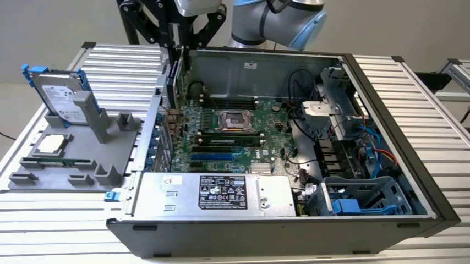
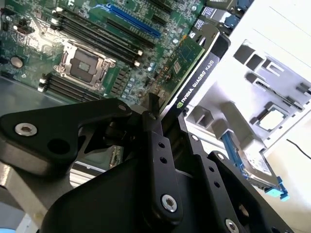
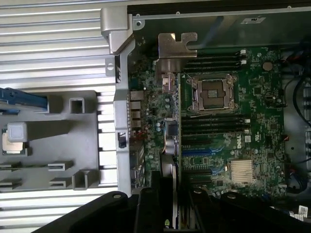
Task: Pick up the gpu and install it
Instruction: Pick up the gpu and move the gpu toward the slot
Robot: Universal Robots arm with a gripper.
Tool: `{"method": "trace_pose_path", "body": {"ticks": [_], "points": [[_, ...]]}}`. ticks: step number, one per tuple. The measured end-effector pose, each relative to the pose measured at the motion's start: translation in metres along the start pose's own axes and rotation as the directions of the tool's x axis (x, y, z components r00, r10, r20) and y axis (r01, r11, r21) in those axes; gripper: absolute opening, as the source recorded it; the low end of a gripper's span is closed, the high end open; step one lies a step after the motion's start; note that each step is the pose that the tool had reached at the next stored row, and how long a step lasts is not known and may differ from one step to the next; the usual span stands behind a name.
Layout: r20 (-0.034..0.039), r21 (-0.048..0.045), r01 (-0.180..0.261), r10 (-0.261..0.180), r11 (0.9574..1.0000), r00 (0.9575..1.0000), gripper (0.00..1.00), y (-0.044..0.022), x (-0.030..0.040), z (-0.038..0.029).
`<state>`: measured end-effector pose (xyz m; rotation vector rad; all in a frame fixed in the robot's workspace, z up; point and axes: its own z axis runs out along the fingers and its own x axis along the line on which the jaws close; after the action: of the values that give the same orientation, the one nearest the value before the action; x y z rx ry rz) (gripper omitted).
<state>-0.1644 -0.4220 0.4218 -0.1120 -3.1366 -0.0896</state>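
Pincer [image 2: 164, 112] is clamped on the gpu [image 2: 192, 63], gripping the end opposite the bracket [image 3: 177, 46].

Key relation: the gpu's long axis runs straight away from the pincer, bracket end farthest. In the exterior view the gpu [image 1: 174, 77] hangs near upright below the pincer [image 1: 180, 38], just inside the case's rear wall [image 1: 178, 71] on the exterior view's left. In the first wrist view it shows edge-on, crossing the line of the blue slots [image 3: 204, 151], which run from the rear wall inward. Judgement: not seated, and not yet lying along any slot. I cannot tell whether the bracket touches the wall.

Surface: 1 board [image 1: 235, 132] lies flat in the open case [image 1: 382, 99], socket [image 1: 239, 118] bare, memory slots beside it.

Room: tight at the rear wall. Cables [image 1: 301, 104] and drive cage [image 1: 360, 192] sit well apart, on the exterior view's right. A gray tray [image 1: 52, 179] with a hard drive [image 1: 63, 96] stands on the slatted bench [image 1: 118, 60], outside the case.
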Motion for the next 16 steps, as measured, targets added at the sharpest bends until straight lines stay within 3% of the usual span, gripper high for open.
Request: {"method": "trace_pose_path", "body": {"ticks": [16], "points": [[0.0000,0.0000,0.000,0.000,1.0000,1.0000,0.00,0.0015,-0.0216,0.0000]]}}
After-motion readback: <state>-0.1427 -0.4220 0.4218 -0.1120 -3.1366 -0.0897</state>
